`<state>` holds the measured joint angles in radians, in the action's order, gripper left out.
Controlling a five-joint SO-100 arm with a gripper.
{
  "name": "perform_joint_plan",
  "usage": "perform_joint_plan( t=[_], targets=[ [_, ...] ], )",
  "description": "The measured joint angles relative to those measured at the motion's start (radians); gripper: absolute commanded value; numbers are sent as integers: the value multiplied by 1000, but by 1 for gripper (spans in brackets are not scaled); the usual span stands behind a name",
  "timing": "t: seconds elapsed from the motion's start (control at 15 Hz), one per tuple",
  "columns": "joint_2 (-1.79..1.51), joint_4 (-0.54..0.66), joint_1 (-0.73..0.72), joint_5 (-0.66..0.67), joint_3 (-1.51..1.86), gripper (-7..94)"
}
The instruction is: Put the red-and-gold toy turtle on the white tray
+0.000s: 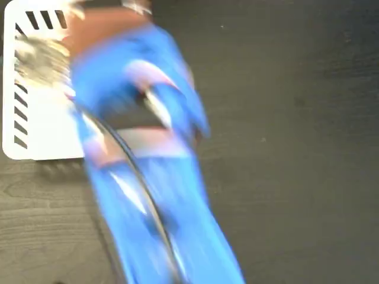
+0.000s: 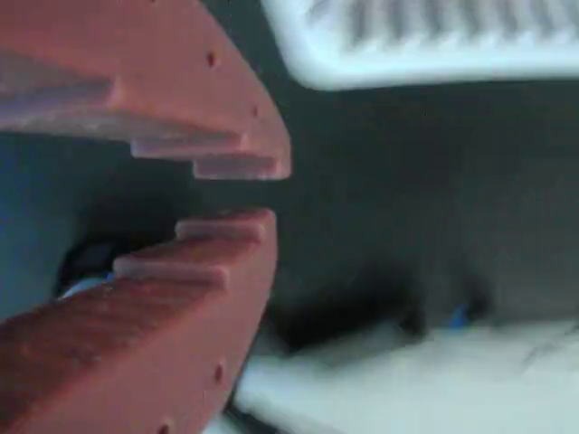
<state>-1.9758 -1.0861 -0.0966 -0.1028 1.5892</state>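
Filling the near left of the wrist view, the gripper (image 2: pixel 231 194) shows 2 red-brown stepped jaws standing a narrow gap apart with nothing between them, so it is all but closed and empty. Past the tips lies the dark table (image 2: pixel 407 199), and at the top of that view a blurred corner of the white tray (image 2: pixel 434 54). In the fixed view the blue arm (image 1: pixel 154 195) is smeared by motion, crossing from the bottom edge up toward the tray (image 1: pixel 44 130) at the top left, and covers its right part. A blurred gold-and-grey patch at the tray's left edge, near its stripes, is the camera module on the gripper's side. The risk, as I judge it, is the fast-moving arm clipping the tray and shifting it, or nudging whatever rests there off it.
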Motion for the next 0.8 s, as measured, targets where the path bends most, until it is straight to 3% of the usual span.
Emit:
perform_joint_plan(
  t=[0.13, 0.53, 0.8],
  targets=[
    [-244, 72, 58, 71, 239, 0],
    [-787, 164, 94, 97, 963, 0],
    [-1095, 121, 94, 84, 1285, 0]
  ],
)
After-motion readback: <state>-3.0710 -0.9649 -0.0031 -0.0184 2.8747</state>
